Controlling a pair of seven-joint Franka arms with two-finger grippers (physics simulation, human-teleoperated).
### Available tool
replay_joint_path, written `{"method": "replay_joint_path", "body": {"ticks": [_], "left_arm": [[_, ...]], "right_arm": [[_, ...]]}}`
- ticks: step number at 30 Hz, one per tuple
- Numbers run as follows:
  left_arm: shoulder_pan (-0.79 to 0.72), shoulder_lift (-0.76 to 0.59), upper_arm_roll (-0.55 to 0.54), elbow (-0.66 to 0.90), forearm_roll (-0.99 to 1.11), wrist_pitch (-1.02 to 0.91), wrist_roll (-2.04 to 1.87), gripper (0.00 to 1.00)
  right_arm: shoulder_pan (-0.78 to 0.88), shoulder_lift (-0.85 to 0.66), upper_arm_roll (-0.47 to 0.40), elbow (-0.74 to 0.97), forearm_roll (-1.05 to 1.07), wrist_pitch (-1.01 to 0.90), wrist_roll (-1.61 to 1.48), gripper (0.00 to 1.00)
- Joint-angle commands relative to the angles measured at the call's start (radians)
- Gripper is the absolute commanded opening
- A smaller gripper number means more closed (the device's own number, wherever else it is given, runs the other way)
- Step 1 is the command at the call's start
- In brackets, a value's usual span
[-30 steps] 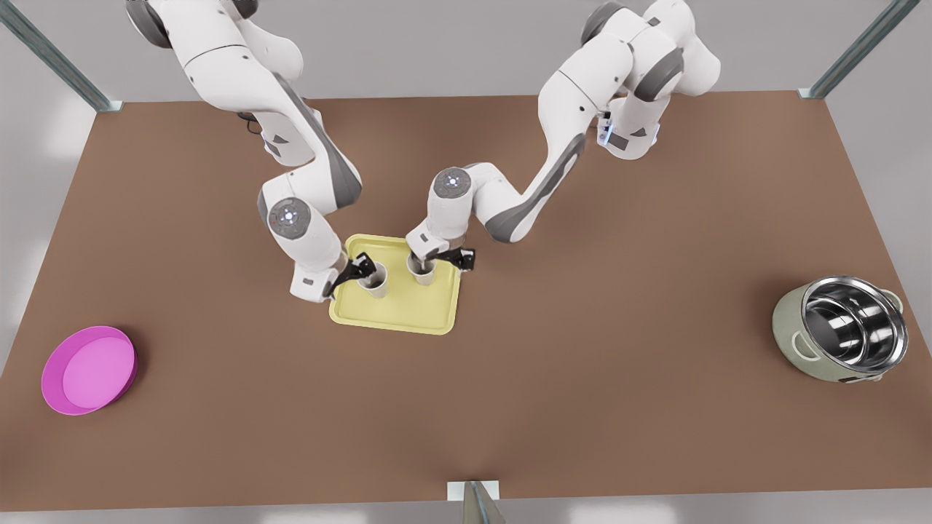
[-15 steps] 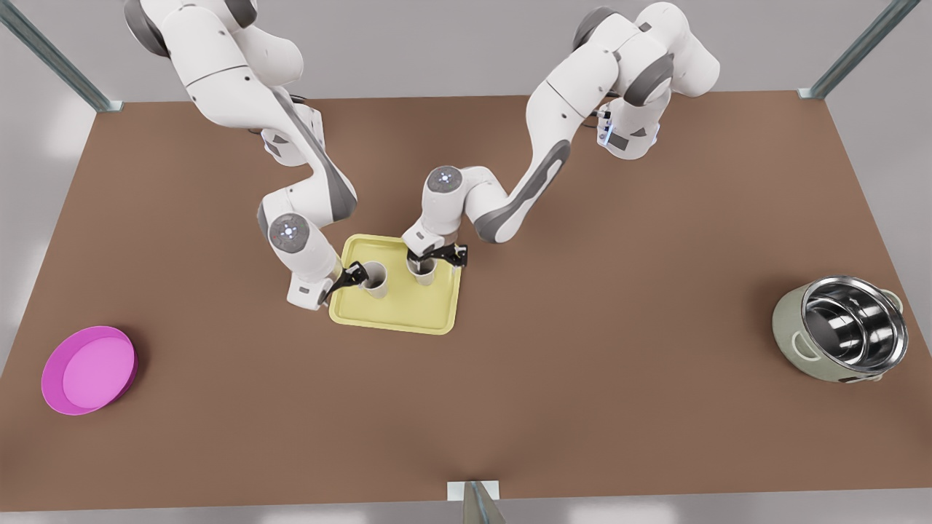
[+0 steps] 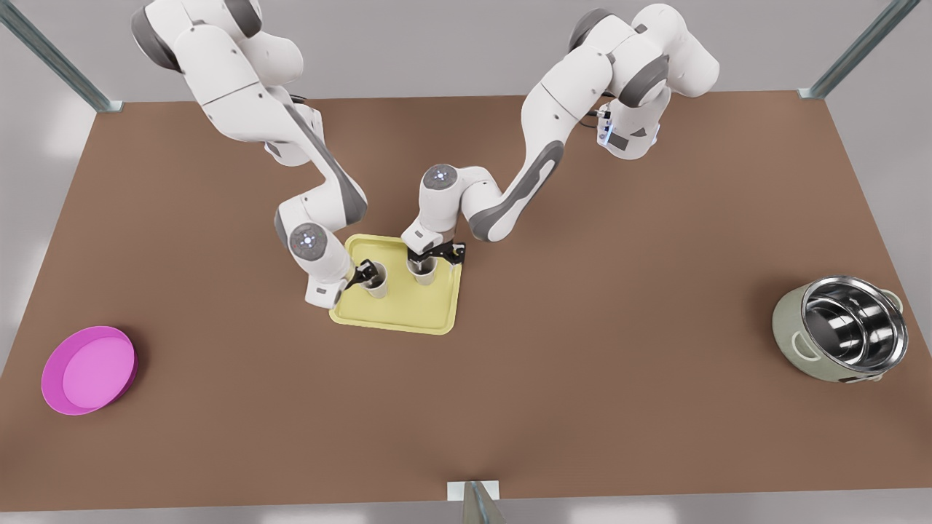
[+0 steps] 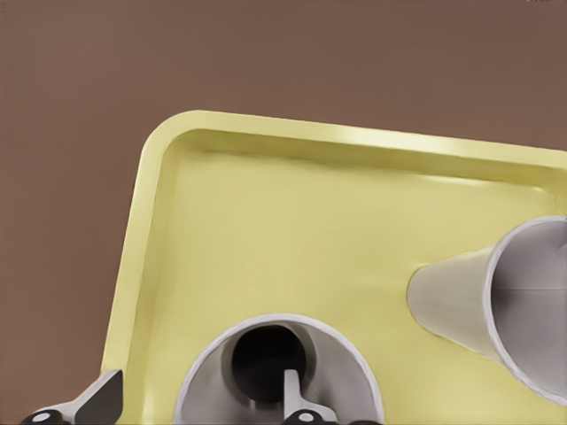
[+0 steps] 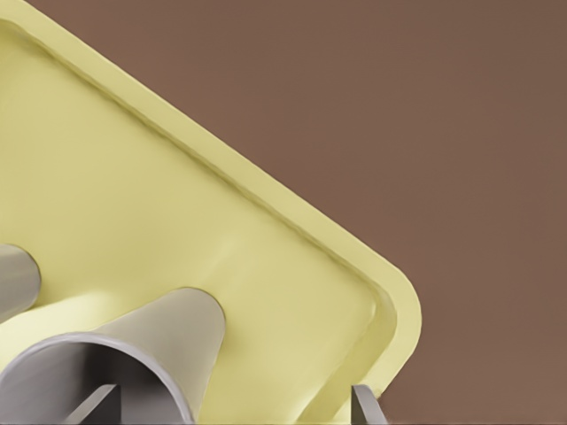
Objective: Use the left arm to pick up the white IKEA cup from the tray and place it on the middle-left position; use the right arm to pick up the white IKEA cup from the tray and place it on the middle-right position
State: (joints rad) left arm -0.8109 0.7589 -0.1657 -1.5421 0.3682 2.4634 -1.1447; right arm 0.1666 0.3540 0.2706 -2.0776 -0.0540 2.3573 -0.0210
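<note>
Two white cups are standing upright side by side on the pale yellow tray [image 3: 408,309], which is lying near the middle of the brown bench [image 3: 582,378]. The left gripper [image 3: 366,275] is straddling the rim of the left cup [image 3: 376,280], one finger [image 4: 290,397] dipping inside and one outside, spread (not yet pinching). The right gripper [image 3: 431,256] is straddling the right cup [image 3: 423,270] likewise, fingers [image 5: 91,406] parted around its wall. A magenta dish [image 3: 89,370] is sitting far at the front view's left, a steel pot [image 3: 843,327] far right.
</note>
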Motion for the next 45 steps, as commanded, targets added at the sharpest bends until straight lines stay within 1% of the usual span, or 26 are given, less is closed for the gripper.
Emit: {"method": "replay_joint_path", "body": {"ticks": [1, 3, 4, 6, 8, 9, 11, 12, 13, 15, 19, 20, 22, 24, 27, 28, 31, 33, 34, 35, 36, 38, 41, 43, 44, 45], "left_arm": [[-0.001, -0.001, 0.0, 0.0, 0.006, 0.0, -0.11, 0.91], [-0.001, -0.001, 0.0, 0.004, 0.006, 0.0, -0.11, 0.86], [0.001, -0.001, 0.0, 0.005, 0.006, 0.0, -0.112, 0.78], [0.001, -0.001, 0.003, 0.005, 0.005, 0.0, -0.113, 0.67], [0.001, -0.001, 0.003, 0.008, 0.005, -0.001, -0.124, 0.63], [0.001, -0.001, 0.003, 0.008, 0.003, -0.001, -0.124, 0.57], [0.001, -0.001, 0.003, 0.008, 0.001, -0.004, -0.132, 0.43], [0.001, -0.001, 0.003, 0.01, 0.001, -0.004, -0.141, 0.38], [0.001, -0.001, 0.003, 0.01, 0.001, -0.006, -0.142, 0.35], [0.001, -0.003, 0.003, 0.01, 0.0, -0.012, -0.155, 0.35], [0.006, -0.016, 0.005, 0.031, -0.008, -0.063, -0.155, 0.35], [0.01, -0.018, 0.005, 0.043, -0.009, -0.075, -0.155, 0.33], [0.01, -0.015, 0.005, 0.043, -0.008, -0.073, -0.17, 0.15], [0.01, -0.015, 0.005, 0.043, -0.009, -0.073, -0.178, 0.08], [0.033, -0.036, 0.005, 0.045, -0.026, -0.077, -0.171, 0.08], [0.05, -0.055, 0.0, 0.059, -0.028, -0.121, -0.164, 0.11], [0.12, -0.107, -0.003, 0.103, -0.166, -0.253, -0.034, 0.1], [0.228, -0.139, -0.003, 0.114, -0.238, -0.337, 0.14, 0.1], [0.294, -0.151, -0.003, 0.106, -0.244, -0.342, 0.2, 0.1], [0.352, -0.15, -0.003, 0.103, -0.245, -0.324, 0.247, 0.1], [0.413, -0.147, -0.002, 0.07, -0.244, -0.246, 0.313, 0.1], [0.453, -0.144, 0.002, 0.004, -0.233, -0.112, 0.339, 0.1], [0.484, -0.144, 0.003, -0.001, -0.229, -0.096, 0.407, 0.1], [0.532, -0.167, 0.012, -0.113, -0.177, 0.018, 0.441, 0.1], [0.568, -0.179, 0.012, -0.134, -0.172, 0.02, 0.516, 0.1], [0.593, -0.179, 0.012, -0.138, -0.172, 0.028, 0.549, 0.1]], "right_arm": [[0.001, 0.0, 0.002, -0.012, 0.002, 0.014, -0.001, 0.97], [0.001, 0.008, 0.004, -0.012, 0.002, 0.02, -0.001, 0.97], [0.001, 0.016, 0.004, -0.012, 0.002, 0.034, -0.001, 0.97], [0.021, 0.026, 0.004, -0.012, 0.003, 0.045, 0.003, 0.97], [0.028, 0.036, 0.004, -0.01, 0.003, 0.046, 0.006, 0.93], [0.028, 0.036, 0.004, -0.01, 0.003, 0.046, 0.006, 0.86], [0.028, 0.042, 0.004, -0.009, 0.003, 0.046, 0.006, 0.69], [0.028, 0.042, 0.004, -0.007, 0.003, 0.046, 0.006, 0.64], [0.028, 0.042, 0.004, -0.009, 0.005, 0.046, 0.006, 0.59], [0.028, 0.042, 0.004, -0.007, 0.01, 0.046, 0.006, 0.48], [0.028, 0.042, 0.002, -0.006, 0.01, 0.045, 0.016, 0.32], [0.028, 0.04, 0.004, -0.006, 0.011, 0.043, 0.016, 0.29], [0.028, 0.037, 0.002, -0.004, 0.01, 0.036, 0.027, 0.24], [0.028, 0.036, 0.002, -0.002, 0.01, 0.034, 0.032, 0.19], [0.028, -0.003, 0.002, -0.001, 0.01, 0.014, 0.03, 0.19], [0.027, -0.023, 0.001, 0.004, 0.01, -0.013, 0.03, 0.19], [0.016, -0.085, -0.008, 0.03, 0.013, -0.064, 0.027, 0.19], [-0.028, -0.101, -0.013, 0.056, 0.013, -0.09, 0.024, 0.19], [-0.047, -0.109, -0.013, 0.065, 0.016, -0.098, 0.024, 0.19], [-0.071, -0.109, -0.013, 0.085, 0.029, -0.107, 0.024, 0.19], [-0.082, -0.106, -0.013, 0.116, 0.031, -0.108, 0.021, 0.19], [-0.084, -0.102, -0.059, 0.134, 0.034, -0.116, 0.021, 0.19], [-0.108, -0.076, -0.14, 0.186, 0.033, -0.118, -0.031, 0.19], [-0.157, -0.033, -0.139, 0.269, 0.034, -0.165, -0.091, 0.19], [-0.174, 0.002, -0.139, 0.338, 0.034, -0.223, -0.114, 0.19], [-0.197, 0.017, -0.139, 0.353, 0.034, -0.227, -0.148, 0.19]]}}
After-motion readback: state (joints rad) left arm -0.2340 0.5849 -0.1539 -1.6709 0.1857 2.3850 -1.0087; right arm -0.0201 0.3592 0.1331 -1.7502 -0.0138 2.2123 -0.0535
